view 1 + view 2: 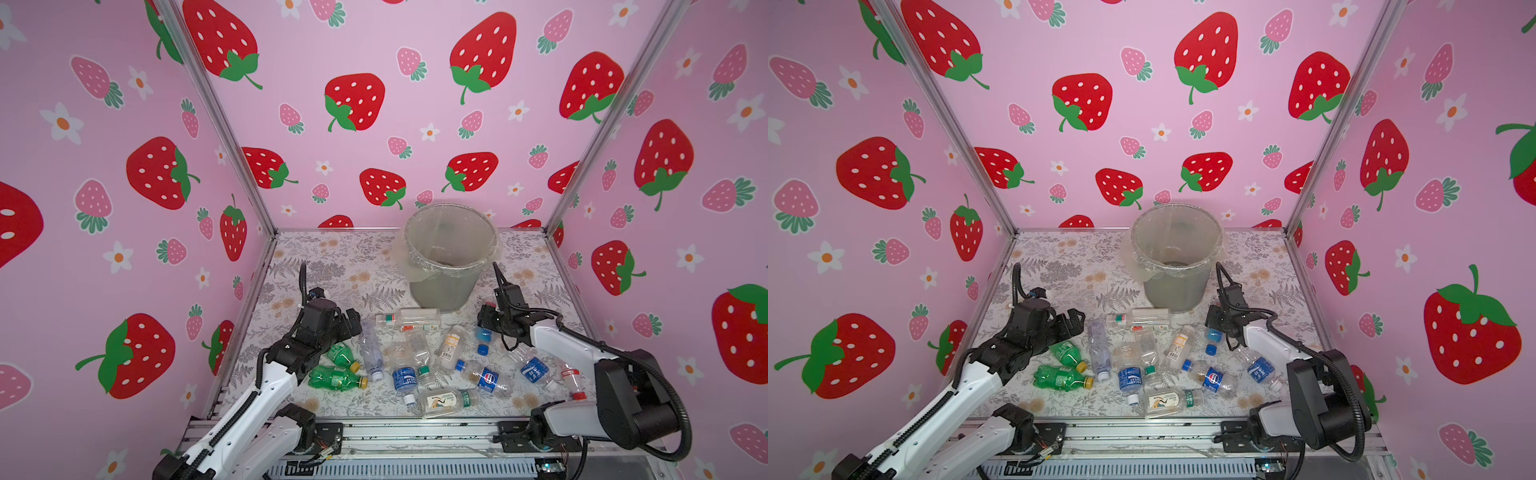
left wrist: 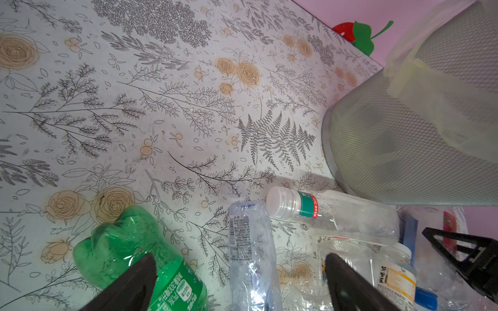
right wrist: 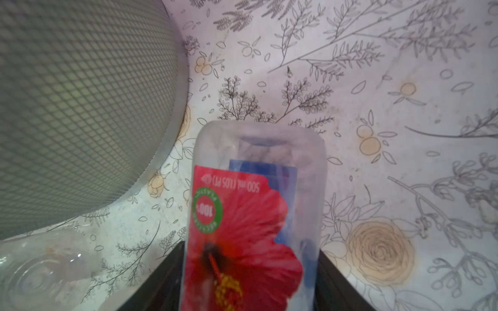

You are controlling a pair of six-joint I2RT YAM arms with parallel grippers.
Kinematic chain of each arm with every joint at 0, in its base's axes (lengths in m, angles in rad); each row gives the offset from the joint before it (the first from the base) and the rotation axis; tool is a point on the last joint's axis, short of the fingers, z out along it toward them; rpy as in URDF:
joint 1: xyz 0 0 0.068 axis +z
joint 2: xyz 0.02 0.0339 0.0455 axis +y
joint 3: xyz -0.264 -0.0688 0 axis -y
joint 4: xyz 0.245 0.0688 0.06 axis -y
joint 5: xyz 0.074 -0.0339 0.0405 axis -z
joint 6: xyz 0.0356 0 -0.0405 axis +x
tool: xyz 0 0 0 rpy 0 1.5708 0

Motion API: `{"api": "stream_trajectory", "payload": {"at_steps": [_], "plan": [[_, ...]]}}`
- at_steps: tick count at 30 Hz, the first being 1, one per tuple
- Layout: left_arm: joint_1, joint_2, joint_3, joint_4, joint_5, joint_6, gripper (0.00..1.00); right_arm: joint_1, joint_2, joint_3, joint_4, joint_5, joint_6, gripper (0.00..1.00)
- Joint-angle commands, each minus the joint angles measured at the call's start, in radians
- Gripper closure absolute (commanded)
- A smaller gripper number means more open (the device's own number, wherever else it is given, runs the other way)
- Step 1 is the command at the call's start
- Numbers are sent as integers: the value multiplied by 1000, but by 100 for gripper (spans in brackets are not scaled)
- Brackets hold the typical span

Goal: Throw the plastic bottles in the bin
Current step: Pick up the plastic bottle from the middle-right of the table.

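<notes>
R tool [image 3: 249, 253] clamped on clear flat-sided bottle [image 3: 258, 150] w/ red flower label, beside mesh bin [image 3: 80, 94]. L tool [image 2: 239, 259] open near crinkled bottle [image 2: 250, 242].

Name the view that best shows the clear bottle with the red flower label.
Right wrist view: the clear plastic bottle with the red flower label fills the frame, print legible, in the right gripper. In both top views that gripper mostly hides it; the left wrist view, a sliver.
</notes>
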Motion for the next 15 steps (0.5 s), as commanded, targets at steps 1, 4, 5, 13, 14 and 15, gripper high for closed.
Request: {"api": "stream_trajectory", "payload": {"at_steps": [1,4,5,13,14,15], "plan": [[-4,-3,-3,-37,-12,-12,1,2,-24,48,-1,41,5,39],[-4,-5,6,-50,-15,-13,1,-16,-82,71,-19,51,-9,40],[-4,-6,7,-53,-17,-11,1,-20,-101,73,-24,53,-14,40],[-3,-1,31,-90,-33,-8,1,-25,-501,-12,-2,130,-114,39],[-3,2,31,-90,-32,-8,1,-25,-562,-26,2,133,-125,39],[-4,4,31,-89,-33,-7,1,-24,-609,-39,6,128,-137,39]]}}
